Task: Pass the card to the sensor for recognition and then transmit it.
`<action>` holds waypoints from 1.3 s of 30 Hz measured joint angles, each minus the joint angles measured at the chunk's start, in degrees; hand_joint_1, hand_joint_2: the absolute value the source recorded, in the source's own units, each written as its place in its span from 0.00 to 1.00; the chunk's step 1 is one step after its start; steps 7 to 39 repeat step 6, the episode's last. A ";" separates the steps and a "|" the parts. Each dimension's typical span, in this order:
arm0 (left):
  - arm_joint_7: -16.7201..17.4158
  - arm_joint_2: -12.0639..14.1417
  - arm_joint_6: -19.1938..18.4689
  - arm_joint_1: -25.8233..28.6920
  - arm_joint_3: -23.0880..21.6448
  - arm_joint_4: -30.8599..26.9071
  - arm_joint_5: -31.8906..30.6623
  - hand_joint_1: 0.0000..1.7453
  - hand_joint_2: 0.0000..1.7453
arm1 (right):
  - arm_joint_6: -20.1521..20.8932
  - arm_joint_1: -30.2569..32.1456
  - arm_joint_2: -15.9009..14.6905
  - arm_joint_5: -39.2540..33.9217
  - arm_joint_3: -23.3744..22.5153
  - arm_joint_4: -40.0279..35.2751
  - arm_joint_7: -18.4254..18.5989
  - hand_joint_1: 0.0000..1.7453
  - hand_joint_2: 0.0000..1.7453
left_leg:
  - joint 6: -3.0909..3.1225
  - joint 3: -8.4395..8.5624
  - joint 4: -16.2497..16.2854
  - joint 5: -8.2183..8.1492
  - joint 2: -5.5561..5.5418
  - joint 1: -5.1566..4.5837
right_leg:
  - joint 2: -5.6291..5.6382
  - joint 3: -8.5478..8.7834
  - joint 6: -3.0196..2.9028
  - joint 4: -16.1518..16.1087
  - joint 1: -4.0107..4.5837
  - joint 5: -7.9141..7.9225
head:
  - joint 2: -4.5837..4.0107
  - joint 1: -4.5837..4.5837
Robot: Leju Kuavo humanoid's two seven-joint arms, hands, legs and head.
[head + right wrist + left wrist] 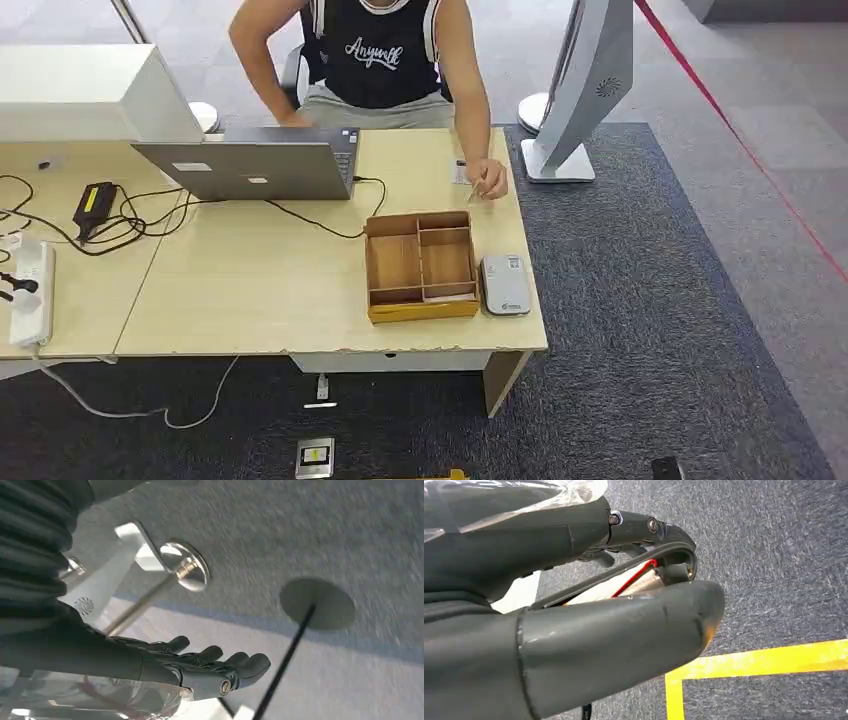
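From your head view, a person's hand (489, 180) holds the card (462, 172) at the tabletop's (250, 290) far right edge; the sensor (505, 284) lies near the right front corner. Left hand (574, 630): fingers spread, empty. Right hand (200, 670): fingers spread, empty. Approach tilted.

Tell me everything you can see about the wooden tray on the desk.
The wooden tray is a shallow open box of light brown wood with a yellowish front wall, split by thin dividers into several compartments, all apparently empty except the front right one, which holds something white. It sits flat near the front right of the desk, close beside the grey card sensor; a black laptop cable runs to its back left corner.
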 joint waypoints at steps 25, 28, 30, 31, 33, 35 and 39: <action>0.02 0.04 -0.07 -0.01 0.20 0.00 -0.46 0.00 0.00 | 0.55 -0.53 0.68 -0.28 -1.02 3.21 -0.72 0.00 1.00 | 0.00 0.01 0.00 0.00 -0.01 -0.01 | 0.00 0.02 0.00 0.00 -0.01 0.00 | 0.00 -0.02; 0.02 0.04 -0.07 -0.01 0.20 0.00 -0.46 0.00 0.00 | 0.55 -0.53 0.68 -0.28 -1.02 3.21 -0.72 0.00 1.00 | 0.00 0.01 0.00 0.00 -0.01 -0.01 | 0.00 0.02 0.00 0.00 -0.01 0.00 | 0.00 -0.02; 0.02 0.04 -0.07 -0.01 0.20 0.00 -0.46 0.00 0.00 | 0.55 -0.53 0.68 -0.28 -1.02 3.21 -0.72 0.00 1.00 | 0.00 0.01 0.00 0.00 -0.01 -0.01 | 0.00 0.02 0.00 0.00 -0.01 0.00 | 0.00 -0.02; 0.02 0.04 -0.07 -0.01 0.20 0.00 -0.46 0.00 0.00 | 0.55 -0.53 0.68 -0.28 -1.02 3.21 -0.72 0.00 1.00 | 0.00 0.01 0.00 0.00 -0.01 -0.01 | 0.00 0.02 0.00 0.00 -0.01 0.00 | 0.00 -0.02; 0.02 0.04 -0.07 -0.01 0.20 0.00 -0.46 0.00 0.00 | 0.55 -0.53 0.68 -0.28 -1.02 3.21 -0.72 0.00 1.00 | 0.00 0.01 0.00 0.00 -0.01 -0.01 | 0.00 0.02 0.00 0.00 -0.01 0.00 | 0.00 -0.02; 0.02 0.04 -0.07 -0.01 0.20 0.00 -0.46 0.00 0.00 | 0.55 -0.53 0.68 -0.28 -1.02 3.21 -0.72 0.00 1.00 | 0.00 0.01 0.00 0.00 -0.01 -0.01 | 0.00 0.02 0.00 0.00 -0.01 0.00 | 0.00 -0.02; 0.02 0.04 -0.07 -0.01 0.20 0.00 -0.46 0.00 0.00 | 0.55 -0.53 0.68 -0.28 -1.02 3.21 -0.72 0.00 1.00 | 0.00 0.01 0.00 0.00 -0.01 -0.01 | 0.00 0.02 0.00 0.00 -0.01 0.00 | 0.00 -0.02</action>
